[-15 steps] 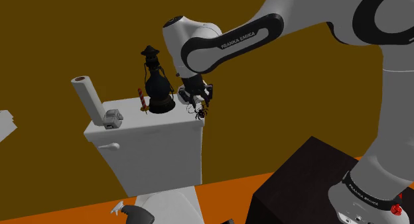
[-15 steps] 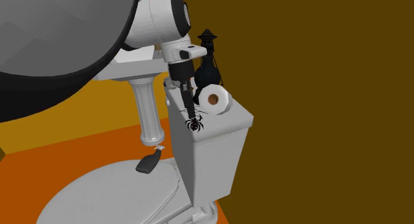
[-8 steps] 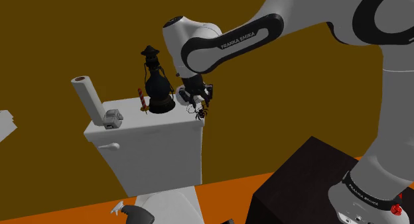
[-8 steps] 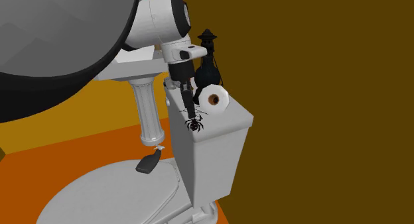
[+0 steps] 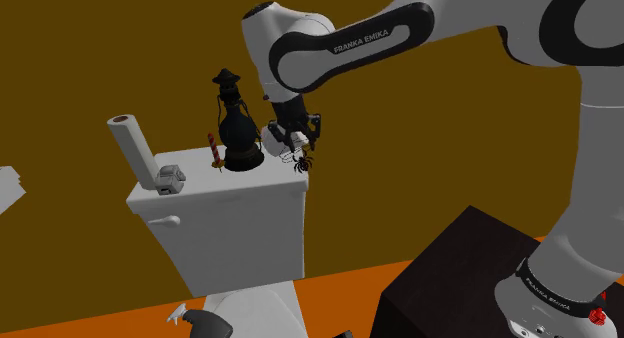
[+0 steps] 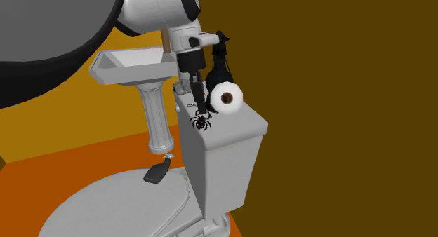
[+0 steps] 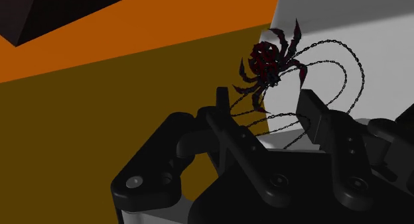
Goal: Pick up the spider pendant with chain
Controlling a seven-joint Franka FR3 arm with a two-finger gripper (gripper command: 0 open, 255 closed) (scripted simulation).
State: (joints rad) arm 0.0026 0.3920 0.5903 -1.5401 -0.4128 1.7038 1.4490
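The spider pendant (image 5: 301, 163) is black with dark red markings and hangs on a thin chain just above the right end of the white toilet tank lid (image 5: 200, 191). My gripper (image 5: 297, 146) points down over it, open around the chain loops. From the second exterior view the spider (image 6: 201, 121) dangles below the gripper (image 6: 196, 106), off the tank (image 6: 224, 151). Seen from the wrist, the chain runs between the fingers of the gripper (image 7: 265, 113) and the spider (image 7: 269, 57) hangs beyond them.
On the tank lid stand a black lantern-shaped bottle (image 5: 237, 126), a small red stick (image 5: 213, 151), a paper roll (image 5: 133, 146) and a small grey piece (image 5: 168, 178). A pedestal sink (image 6: 133, 64) stands behind the toilet seat (image 6: 119, 200). The dark stand (image 5: 450, 276) sits at lower right.
The gripper has risen a little and the spider pendant has come up with it, off the tank lid's edge. The other things on the lid have stayed put.
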